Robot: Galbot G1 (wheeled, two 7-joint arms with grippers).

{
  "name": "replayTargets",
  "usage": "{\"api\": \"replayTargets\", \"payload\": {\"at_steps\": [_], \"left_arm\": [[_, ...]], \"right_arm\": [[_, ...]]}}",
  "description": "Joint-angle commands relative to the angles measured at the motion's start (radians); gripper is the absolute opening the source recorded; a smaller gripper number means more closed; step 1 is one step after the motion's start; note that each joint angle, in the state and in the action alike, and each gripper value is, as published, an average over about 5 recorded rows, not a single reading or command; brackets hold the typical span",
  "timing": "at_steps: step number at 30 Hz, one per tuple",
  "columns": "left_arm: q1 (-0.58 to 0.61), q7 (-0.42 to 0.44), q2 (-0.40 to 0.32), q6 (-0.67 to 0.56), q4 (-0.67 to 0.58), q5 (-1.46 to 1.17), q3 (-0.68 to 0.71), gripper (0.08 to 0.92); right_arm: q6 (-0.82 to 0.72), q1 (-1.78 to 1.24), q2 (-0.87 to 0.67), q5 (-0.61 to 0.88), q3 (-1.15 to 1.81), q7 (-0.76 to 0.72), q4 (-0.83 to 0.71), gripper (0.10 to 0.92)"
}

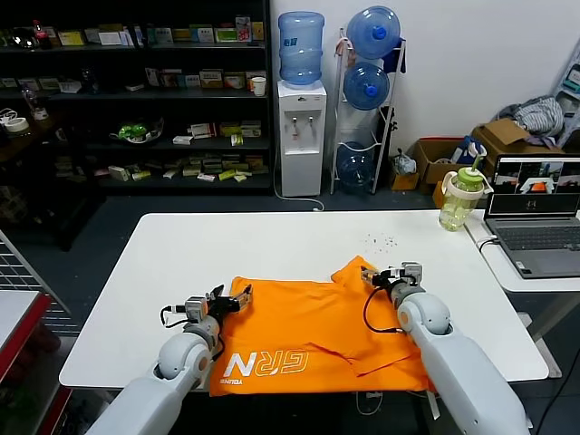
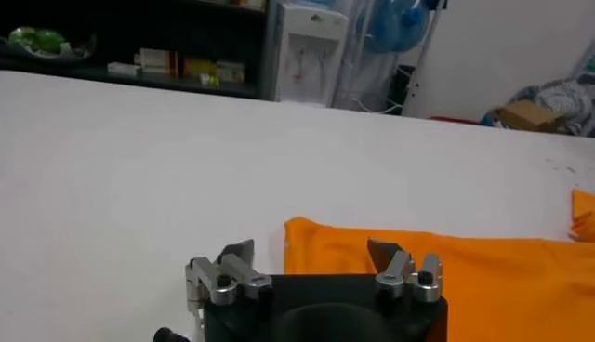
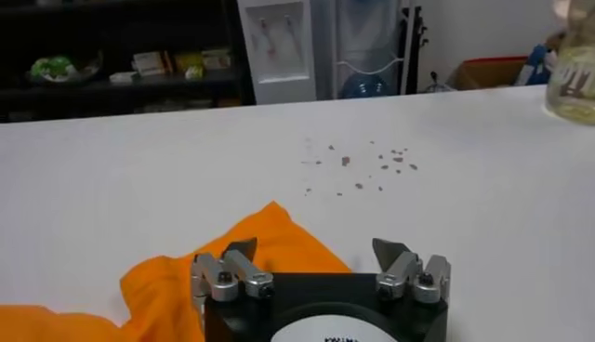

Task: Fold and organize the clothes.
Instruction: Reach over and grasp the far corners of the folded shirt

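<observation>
Reading "GRN", pale lettering [image 1: 266,364] on orange T-shirt [image 1: 308,317]

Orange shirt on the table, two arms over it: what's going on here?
A two-armed robot is working on folding an orange T-shirt spread on the white table. The left gripper is open at the shirt's far left corner, and the right gripper is open at the raised sleeve on the far right. Neither has hold of the fabric. The shirt lies mostly flat, lettering up, with part already folded over near the right arm.
</observation>
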Motion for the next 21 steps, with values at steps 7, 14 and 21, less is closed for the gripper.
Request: {"api": "replayTargets", "payload": {"at_steps": [7, 14, 21], "left_arm": [[-0.031, 0.003, -0.014, 0.003, 0.045, 0.023, 0.04, 0.706], [-0.033, 0.005, -0.022, -0.004, 0.052, 0.031, 0.042, 0.506], [-0.034, 0.007, -0.027, -0.028, 0.052, 0.041, 0.046, 0.307]], "right_arm": [[-0.034, 0.004, 0.01, 0.001, -0.019, -0.035, -0.028, 0.52], [-0.017, -0.012, 0.001, 0.001, -0.015, -0.041, -0.009, 0.321], [0.036, -0.027, -0.006, -0.004, -0.009, -0.051, 0.01, 0.145]]}}
